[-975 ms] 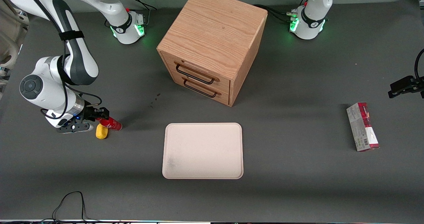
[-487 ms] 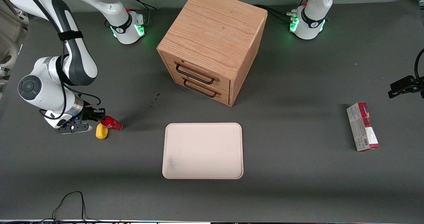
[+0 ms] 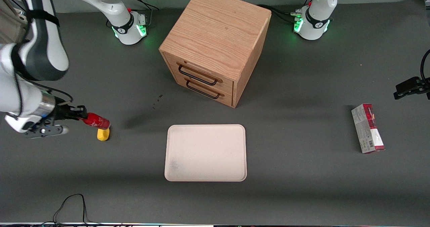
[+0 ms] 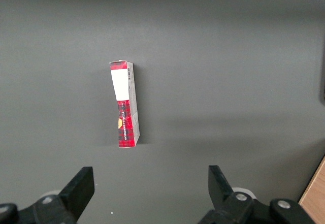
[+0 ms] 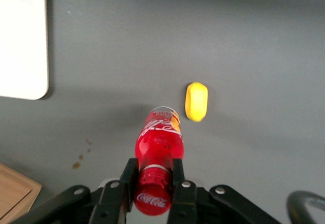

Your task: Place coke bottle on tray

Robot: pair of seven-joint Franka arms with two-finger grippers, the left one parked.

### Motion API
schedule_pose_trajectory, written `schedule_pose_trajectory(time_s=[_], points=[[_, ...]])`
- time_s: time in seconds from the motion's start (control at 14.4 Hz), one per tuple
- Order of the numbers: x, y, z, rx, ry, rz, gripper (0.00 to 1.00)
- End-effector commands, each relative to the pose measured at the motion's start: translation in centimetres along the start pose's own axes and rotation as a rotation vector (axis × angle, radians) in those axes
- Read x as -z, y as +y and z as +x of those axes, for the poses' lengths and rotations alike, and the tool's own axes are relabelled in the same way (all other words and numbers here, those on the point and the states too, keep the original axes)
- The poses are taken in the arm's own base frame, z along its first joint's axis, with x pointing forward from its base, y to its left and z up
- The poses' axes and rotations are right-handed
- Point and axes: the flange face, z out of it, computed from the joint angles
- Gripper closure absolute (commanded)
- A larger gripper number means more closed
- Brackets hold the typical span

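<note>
Wrist view tells me the gripper (image 5: 152, 181) is clamped on the neck of the coke bottle (image 5: 158, 150), which I judge lifted off the table above the yellow lump (image 3: 103, 134). Pickup done; I have yet to carry it to the tray (image 3: 205, 153), well apart.

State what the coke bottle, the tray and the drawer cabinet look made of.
Coke bottle, held in the gripper above the table: glossy translucent red, likely plastic. Tray: matte cream, probably plastic or fibre. Drawer cabinet: visible grain, likely oak-like wood or veneer; dark handles, perhaps metal.
</note>
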Motion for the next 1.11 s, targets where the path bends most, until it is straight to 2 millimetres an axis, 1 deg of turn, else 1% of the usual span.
schedule_pose_trajectory(time_s=[0.0, 0.14, 0.28, 0.42, 0.49, 0.56, 0.63, 0.77, 0.91, 1.04], points=[[6.3, 0.6, -0.8, 0.018, -0.021, -0.005, 1.00], [10.1, 0.4, -2.2, 0.018, -0.032, -0.004, 1.00], [12.7, 0.6, -3.4, 0.013, -0.038, -0.002, 1.00], [15.1, 0.3, -4.0, 0.025, -0.018, -0.001, 1.00], [15.6, -0.2, -4.1, 0.033, -0.009, 0.005, 1.00], [15.6, -0.8, -3.9, 0.044, -0.007, 0.007, 1.00], [16.1, -1.4, -3.4, 0.055, 0.014, 0.005, 1.00], [16.3, -4.8, -1.2, 0.115, 0.044, 0.010, 1.00], [15.6, -7.0, 1.4, 0.159, 0.061, 0.028, 1.00], [14.9, -10.3, 3.0, 0.177, 0.074, 0.014, 1.00]])
